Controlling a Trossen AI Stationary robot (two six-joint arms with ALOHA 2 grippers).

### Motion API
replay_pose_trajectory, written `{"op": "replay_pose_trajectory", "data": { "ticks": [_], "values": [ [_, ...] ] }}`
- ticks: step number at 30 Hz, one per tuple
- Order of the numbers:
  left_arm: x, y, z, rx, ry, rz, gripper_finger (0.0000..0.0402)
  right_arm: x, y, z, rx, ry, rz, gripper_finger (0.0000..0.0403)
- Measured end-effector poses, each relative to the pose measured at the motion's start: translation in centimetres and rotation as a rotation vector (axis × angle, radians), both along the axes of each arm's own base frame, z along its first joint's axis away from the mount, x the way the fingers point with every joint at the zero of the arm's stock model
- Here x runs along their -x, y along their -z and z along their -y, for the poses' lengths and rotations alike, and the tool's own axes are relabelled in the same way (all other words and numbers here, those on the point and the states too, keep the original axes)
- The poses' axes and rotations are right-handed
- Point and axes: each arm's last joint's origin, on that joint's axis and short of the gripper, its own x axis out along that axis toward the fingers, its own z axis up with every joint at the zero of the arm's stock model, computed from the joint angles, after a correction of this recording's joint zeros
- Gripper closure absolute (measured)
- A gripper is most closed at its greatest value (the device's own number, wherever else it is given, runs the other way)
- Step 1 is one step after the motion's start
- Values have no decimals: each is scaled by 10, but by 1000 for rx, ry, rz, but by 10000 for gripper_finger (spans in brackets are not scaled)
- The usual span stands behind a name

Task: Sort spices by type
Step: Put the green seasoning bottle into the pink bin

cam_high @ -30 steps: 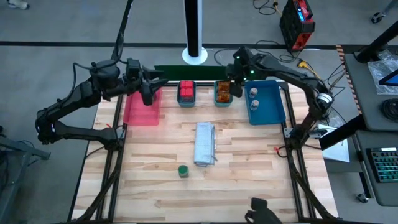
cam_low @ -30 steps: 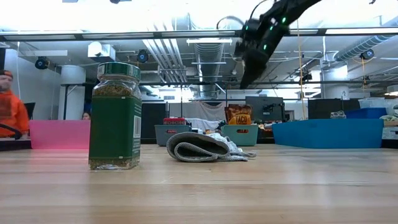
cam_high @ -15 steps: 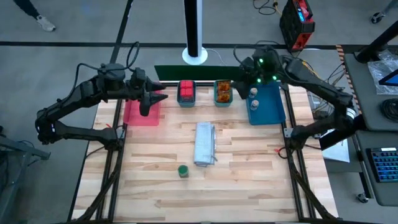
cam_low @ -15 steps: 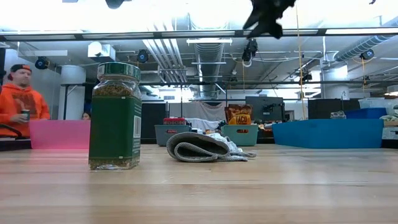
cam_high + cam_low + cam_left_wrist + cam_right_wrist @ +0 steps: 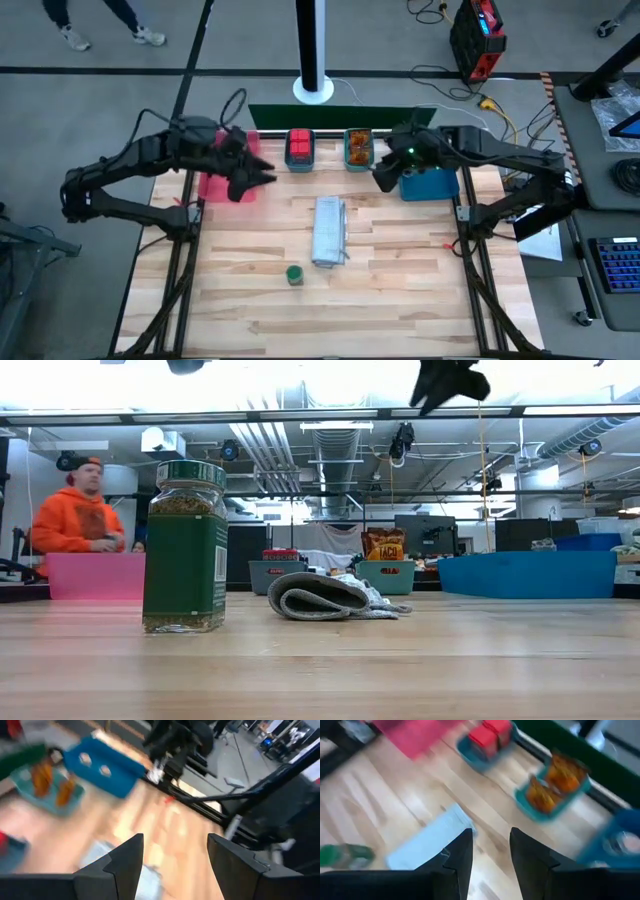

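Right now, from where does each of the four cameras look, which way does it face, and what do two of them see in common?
High view: above the table, looking straight down; both arms show, left hand over the pink tray, right hand beside the blue tray.
Low view: table-top height, looking level across; one dark hand hangs at the top.
Left wrist view: faces the blue tray; its open fingers show.
Right wrist view: faces the folded cloth; its open fingers show.
Shared: high and low views both see the green-lidded jar and the cloth.

Overhead, table-level and two wrist cameras, all sharing the folded bundle (image 5: 329, 231).
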Motion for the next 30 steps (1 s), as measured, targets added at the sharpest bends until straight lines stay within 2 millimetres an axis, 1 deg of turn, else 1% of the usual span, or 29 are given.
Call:
{"op": "replay_pose_trajectory", "data": {
  "ticks": [3,6,10,12,14,18,21,24,30],
  "values": [
    [-3,5,18,131,23,-59,198,4,6,1,-3,16,-66,280],
    [-6,11,40,254,50,-127,198,6,9,1,17,-12,-117,273],
    [-12,16,67,415,2,-182,198,16,10,-3,-55,-70,-168,265],
    [-18,22,80,480,-41,-215,198,18,9,-6,-92,-96,-165,260],
    [-27,29,92,526,-82,-255,198,19,10,-8,-89,-125,-169,256],
    [-48,51,115,569,-153,-353,198,18,14,-8,-59,-172,-187,245],
    [-64,70,128,606,-206,-431,198,16,18,-7,-32,-208,-202,234],
    [-76,87,138,647,-267,-498,198,15,21,-7,-18,-229,-211,222],
    [-93,111,146,735,-407,-570,195,13,19,-8,-46,-246,-175,189]
  ]
}}
